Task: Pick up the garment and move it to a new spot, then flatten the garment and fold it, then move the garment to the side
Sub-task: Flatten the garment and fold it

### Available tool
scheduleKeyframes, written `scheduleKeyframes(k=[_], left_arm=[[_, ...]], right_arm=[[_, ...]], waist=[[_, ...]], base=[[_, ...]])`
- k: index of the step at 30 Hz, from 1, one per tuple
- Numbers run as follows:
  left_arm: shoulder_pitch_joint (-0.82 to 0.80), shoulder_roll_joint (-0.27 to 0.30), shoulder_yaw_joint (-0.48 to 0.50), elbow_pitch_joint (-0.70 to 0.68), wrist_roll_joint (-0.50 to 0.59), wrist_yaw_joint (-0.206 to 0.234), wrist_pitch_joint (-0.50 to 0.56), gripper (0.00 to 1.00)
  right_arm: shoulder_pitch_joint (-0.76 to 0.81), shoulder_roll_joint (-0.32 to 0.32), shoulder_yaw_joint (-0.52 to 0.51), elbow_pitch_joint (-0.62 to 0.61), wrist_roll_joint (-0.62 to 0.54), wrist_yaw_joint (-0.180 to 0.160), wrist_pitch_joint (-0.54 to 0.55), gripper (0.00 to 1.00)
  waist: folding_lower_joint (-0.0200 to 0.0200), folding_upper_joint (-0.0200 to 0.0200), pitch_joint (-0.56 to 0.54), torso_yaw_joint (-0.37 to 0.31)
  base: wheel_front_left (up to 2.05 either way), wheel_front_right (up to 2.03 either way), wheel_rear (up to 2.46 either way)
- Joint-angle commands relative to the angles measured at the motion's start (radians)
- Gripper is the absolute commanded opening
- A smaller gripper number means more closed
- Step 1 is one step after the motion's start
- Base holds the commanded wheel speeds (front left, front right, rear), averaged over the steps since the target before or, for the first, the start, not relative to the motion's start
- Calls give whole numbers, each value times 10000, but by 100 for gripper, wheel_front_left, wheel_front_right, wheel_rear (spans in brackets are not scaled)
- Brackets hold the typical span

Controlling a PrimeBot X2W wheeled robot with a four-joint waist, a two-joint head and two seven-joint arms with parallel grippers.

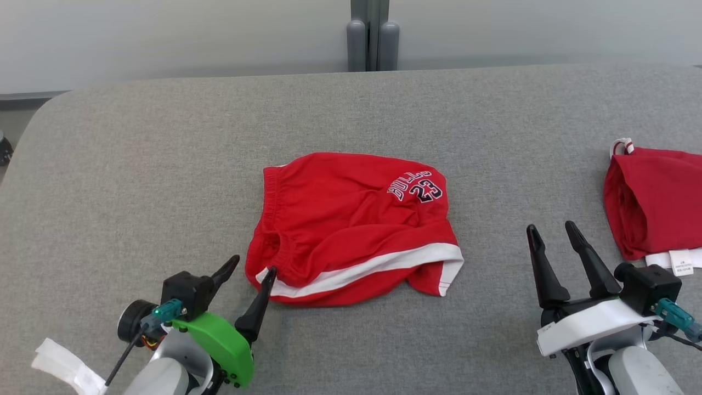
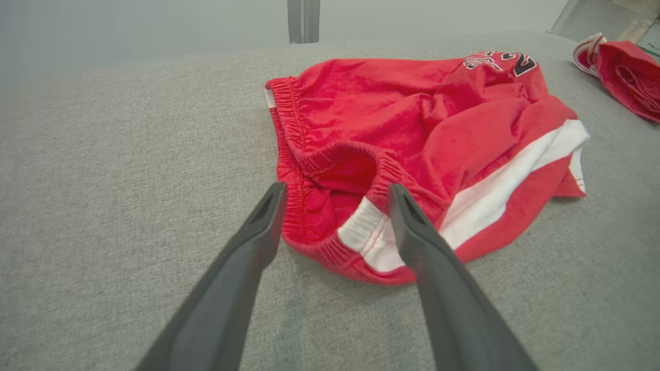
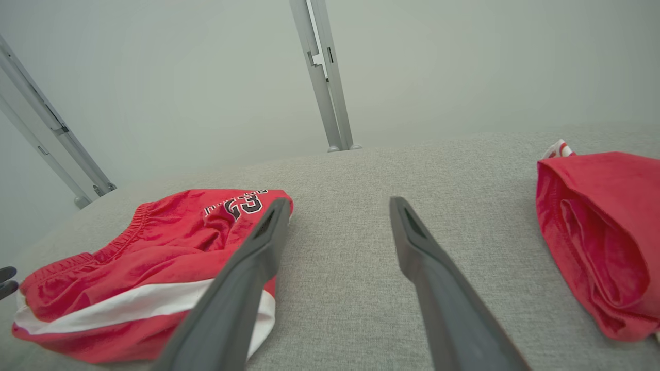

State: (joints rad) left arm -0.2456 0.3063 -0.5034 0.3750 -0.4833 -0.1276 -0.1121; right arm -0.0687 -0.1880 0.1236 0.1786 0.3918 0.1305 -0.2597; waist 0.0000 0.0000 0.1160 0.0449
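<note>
The garment (image 1: 351,225) is a pair of red shorts with a white stripe and a "BULLS 23" print, lying crumpled in the middle of the grey table (image 1: 137,164). My left gripper (image 1: 253,262) is open at the shorts' near left corner, its right finger touching the waistband; in the left wrist view the garment (image 2: 412,139) has its waistband corner between the open fingers of the left gripper (image 2: 335,193). My right gripper (image 1: 550,228) is open over bare table to the right of the shorts. The right wrist view shows the garment (image 3: 139,268) left of the right gripper (image 3: 337,203).
A second red garment (image 1: 652,203) lies folded at the table's right edge, with a white label at its near end; it also lies at the right in the right wrist view (image 3: 598,232). Grey posts (image 1: 373,38) stand behind the table's far edge.
</note>
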Motion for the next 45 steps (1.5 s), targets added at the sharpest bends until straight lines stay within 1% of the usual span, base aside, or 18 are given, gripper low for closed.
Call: scheduleKeyframes(k=[1, 4, 6, 8, 12, 18, 19, 20, 21, 28, 31, 37, 45], left_arm=[[-184, 271, -265, -155, -309, -37, 136, 100], [-411, 895, -948, -461, -910, -38, 504, 100], [-557, 1223, -1313, -573, -1119, -38, 668, 100], [-706, 1434, -1512, -575, -1219, -39, 721, 100], [-975, 1651, -1939, -393, -1484, -39, 914, 100], [-1304, 1779, -2438, -113, -1748, -40, 1094, 100], [-1339, 1771, -2473, -64, -1789, -40, 1075, 91], [-1389, 1759, -2520, -11, -1803, -40, 1050, 44], [-1442, 1739, -2573, -13, -1817, -40, 989, 0], [-1586, 1647, -2925, -14, -2243, -40, 527, 0], [-1633, 1635, -2785, 31, -2395, -35, 182, 0], [-1647, 1434, -2435, 152, -2368, 282, -681, 0], [-1772, 1191, -2453, 338, -2250, 348, -1018, 0]], right_arm=[[-73, -15, -13, 12, -86, 4, 5, 100], [-120, -16, -8, 65, -104, 4, -2, 100], [-137, -5, 4, 96, -119, 4, 4, 100], [-172, 4, 24, 115, -114, 4, 13, 100], [-215, 3, 73, 151, -133, 4, 67, 100], [-311, -3, 105, 188, -151, 4, 101, 100], [-318, -5, 108, 195, -156, 4, 96, 100], [-310, 2, 119, 213, -161, 4, 121, 100], [-297, 13, 142, 236, -163, 4, 149, 100], [-173, -159, 785, 673, -218, 2, 576, 100], [-201, -114, 984, 867, -117, 4, 624, 100], [-479, 10, 1847, 1445, 207, 2, 935, 100], [-997, 164, 2843, 2442, 554, 2, 1338, 100]], waist=[[0, 0, 34, -11], [0, 0, 87, -32], [0, 0, 114, -51], [0, 0, 140, -70], [0, 0, 188, -131], [0, 0, 242, -231], [0, 0, 245, -240], [0, 0, 251, -251], [0, 0, 257, -256], [0, 0, 263, -174], [0, 0, 239, -89], [0, 0, 211, 99], [0, 0, 204, 329]], base=[[0, 0, 0], [0, 0, 0], [0, 0, 0], [0, 0, 0], [0, 0, 0], [0, 0, 0], [0, 0, 0], [0, 0, 0], [0, 0, 0], [0, 0, 0], [0, 0, 0], [0, 0, 0], [0, 0, 0]])
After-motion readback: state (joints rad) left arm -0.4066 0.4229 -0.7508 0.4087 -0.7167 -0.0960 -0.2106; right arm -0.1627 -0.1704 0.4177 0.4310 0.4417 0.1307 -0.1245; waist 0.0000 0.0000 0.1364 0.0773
